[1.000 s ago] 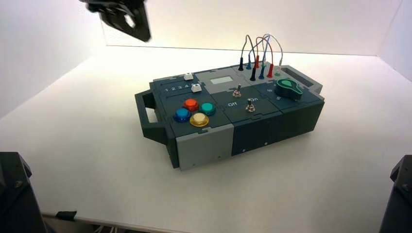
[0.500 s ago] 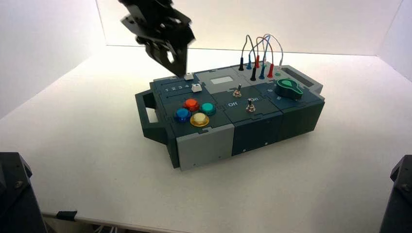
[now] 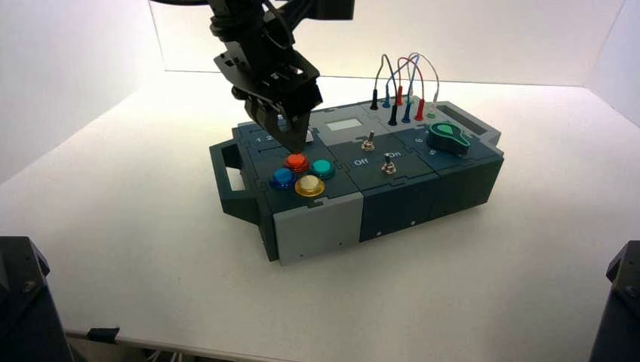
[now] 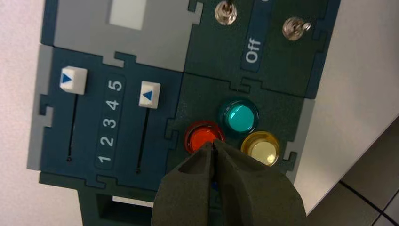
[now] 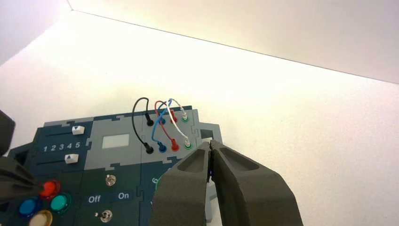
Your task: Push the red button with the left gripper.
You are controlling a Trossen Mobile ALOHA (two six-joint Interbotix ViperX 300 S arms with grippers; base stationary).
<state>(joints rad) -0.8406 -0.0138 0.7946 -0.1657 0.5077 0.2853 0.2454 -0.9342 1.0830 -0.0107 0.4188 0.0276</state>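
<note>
The red button (image 3: 296,161) sits in a cluster of four dome buttons on the dark box (image 3: 317,226), with the blue one (image 3: 283,178), the yellow one (image 3: 309,185) and the teal one (image 3: 323,168). My left gripper (image 3: 294,146) is shut and points down, its tips right over the red button's far edge. In the left wrist view the shut tips (image 4: 212,145) overlap the red button (image 4: 200,135); I cannot tell whether they press it. The blue button is hidden there behind the fingers. My right gripper (image 5: 210,143) is shut and empty, held back from the box.
Two white sliders (image 4: 73,80) (image 4: 149,94) stand near the 5 mark beside the buttons. Two toggle switches (image 3: 369,142) (image 3: 389,164), a green knob (image 3: 448,138) and plugged wires (image 3: 400,90) occupy the box's middle and right. The box has a handle (image 3: 226,177) on its left.
My left gripper has come down from the upper left, past the sliders, to just over the red button. The box and its parts have not moved.
</note>
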